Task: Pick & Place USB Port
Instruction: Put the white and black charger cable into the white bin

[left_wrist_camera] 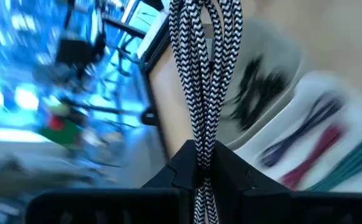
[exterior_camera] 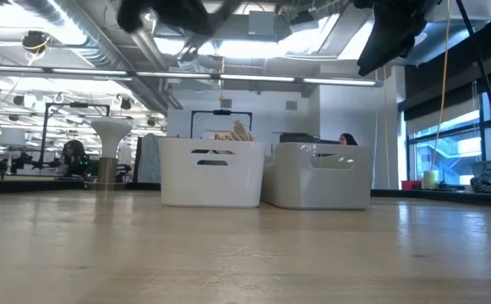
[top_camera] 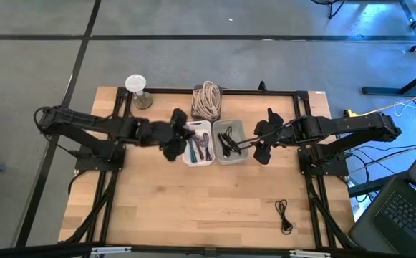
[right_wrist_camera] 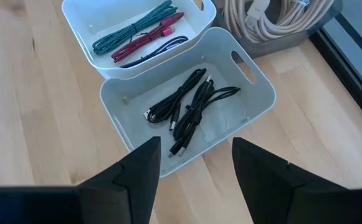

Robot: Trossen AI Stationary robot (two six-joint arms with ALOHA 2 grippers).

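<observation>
My left gripper (top_camera: 177, 137) hovers at the left edge of the white bin (top_camera: 198, 142) and is shut on a black-and-white braided cable (left_wrist_camera: 204, 68). That bin holds green, red and blue cables (right_wrist_camera: 142, 32). Beside it, the grey bin (right_wrist_camera: 255, 93) holds black cables (right_wrist_camera: 189, 109). My right gripper (right_wrist_camera: 196, 174) is open and empty above the grey bin's right side (top_camera: 245, 147). A lone black cable (top_camera: 284, 215) lies on the table toward the near right. My left gripper pinches a bundle of several braided strands (left_wrist_camera: 203, 155) between its two fingers. The strands run on straight past the fingertips. The cable is lifted clear, above the bins (left_wrist_camera: 293, 124). Which part of the cable's length is held does not show.
A coil of beige rope (top_camera: 206, 100) sits just beyond the two bins, and a small hourglass-shaped stand (top_camera: 137, 90) is at the far left. Bare wood (top_camera: 193, 208) stretches across the near half of the table. In the low view the bins (exterior_camera: 211, 173) stand side by side.
</observation>
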